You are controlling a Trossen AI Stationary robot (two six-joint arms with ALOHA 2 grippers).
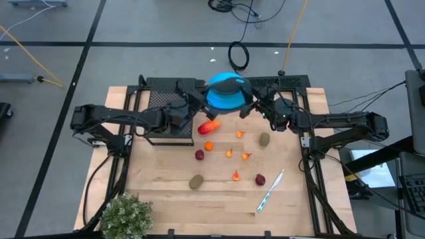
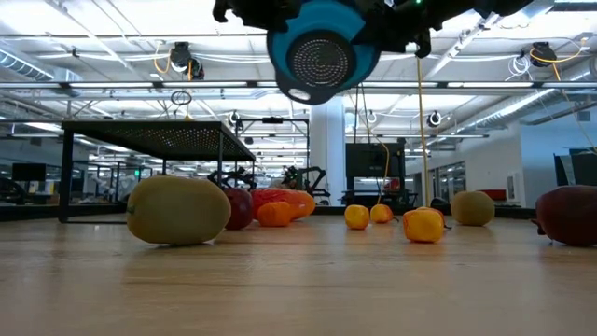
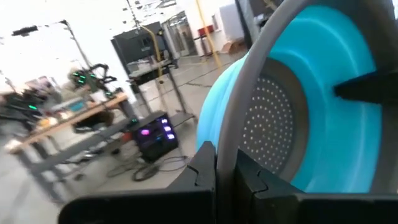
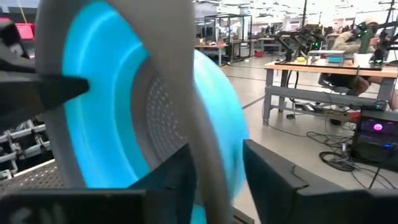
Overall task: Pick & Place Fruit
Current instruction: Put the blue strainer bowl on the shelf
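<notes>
A blue strainer bowl [image 1: 226, 91] with a grey rim and a perforated base [image 2: 322, 58] hangs high over the table's far middle, between both grippers. My left gripper [image 1: 197, 101] is on its left side and my right gripper [image 1: 252, 103] on its right, only the left shut on the rim. Below lie the fruits: an elongated red-orange piece [image 1: 210, 127], brown-green ovals [image 1: 196, 181] [image 1: 264, 139], dark red balls [image 1: 199, 155] [image 1: 259, 179], an orange ball [image 1: 208, 146] and tiny orange bits [image 1: 236, 176]. All rest on the wooden table. My left gripper [image 3: 227, 183] pinches the bowl's grey rim [image 3: 225, 146] on its left side, one finger [image 3: 202, 174] outside and one inside the bowl. It comes level from the table's left. My right gripper [image 4: 217, 186] is opening around the grey rim [image 4: 202, 146] on the opposite side, coming level from the right. The bowl is lifted clear and tipped, with its perforated base toward the near edge.
A black mesh rack [image 1: 166, 99] stands at the far left of the table [image 1: 166, 199], under the left arm. A white-and-blue knife [image 1: 271, 190] lies near the right front, a bushy green plant [image 1: 125, 216] at the near left corner.
</notes>
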